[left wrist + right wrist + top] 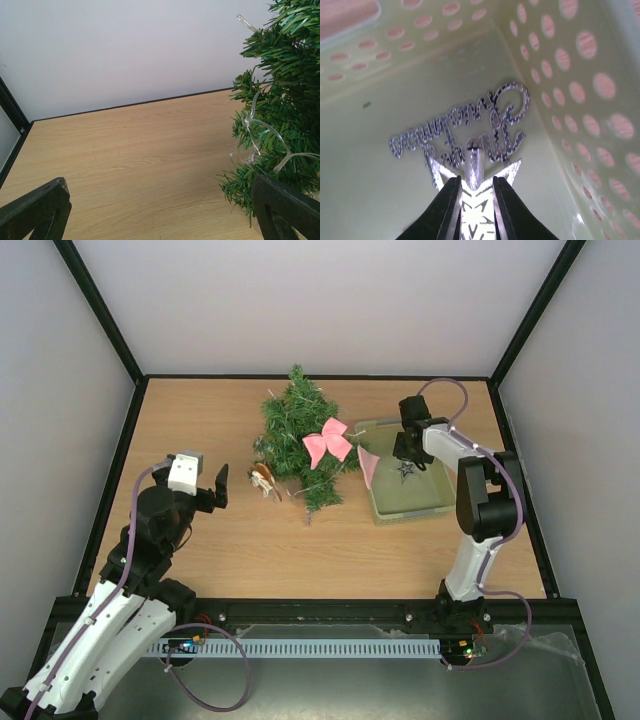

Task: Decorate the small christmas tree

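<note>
The small christmas tree lies on the table's middle back with a pink bow on it; its branches and a clear light string show at the right of the left wrist view. My right gripper is down in the pale green basket, shut on a silver star ornament with "Merry Christmas" lettering; it shows as a dark star in the top view. My left gripper is open and empty, left of the tree.
A small brown and white ornament lies on the table between my left gripper and the tree. A pink piece leans at the basket's left wall. Black frame rails edge the table.
</note>
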`<state>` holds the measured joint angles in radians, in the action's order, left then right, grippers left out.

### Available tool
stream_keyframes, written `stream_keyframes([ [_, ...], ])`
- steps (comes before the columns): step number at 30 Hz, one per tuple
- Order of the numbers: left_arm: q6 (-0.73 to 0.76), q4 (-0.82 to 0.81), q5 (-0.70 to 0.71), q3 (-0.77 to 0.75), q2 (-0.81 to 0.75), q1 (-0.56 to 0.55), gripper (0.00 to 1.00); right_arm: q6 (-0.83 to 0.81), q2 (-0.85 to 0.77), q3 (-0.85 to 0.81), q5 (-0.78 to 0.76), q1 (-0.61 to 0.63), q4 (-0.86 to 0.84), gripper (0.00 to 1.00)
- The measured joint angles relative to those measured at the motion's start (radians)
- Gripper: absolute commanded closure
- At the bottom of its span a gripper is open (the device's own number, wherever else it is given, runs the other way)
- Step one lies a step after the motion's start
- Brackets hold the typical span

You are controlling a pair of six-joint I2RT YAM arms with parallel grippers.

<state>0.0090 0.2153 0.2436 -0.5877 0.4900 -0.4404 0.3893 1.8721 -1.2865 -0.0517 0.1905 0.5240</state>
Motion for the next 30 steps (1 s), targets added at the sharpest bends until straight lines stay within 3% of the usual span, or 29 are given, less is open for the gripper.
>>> stream_keyframes([
  [18, 0.000, 0.000, 0.000, 0.000, -0.011, 0.000, 0.00, 0.031, 0.114, -0.029, 0.006, -0.019, -0.096, 0.80],
  [30, -0.001, 0.000, 0.006, 0.000, -0.011, 0.000, 0.00, 0.031, 0.123, -0.027, 0.011, -0.027, -0.119, 0.90],
])
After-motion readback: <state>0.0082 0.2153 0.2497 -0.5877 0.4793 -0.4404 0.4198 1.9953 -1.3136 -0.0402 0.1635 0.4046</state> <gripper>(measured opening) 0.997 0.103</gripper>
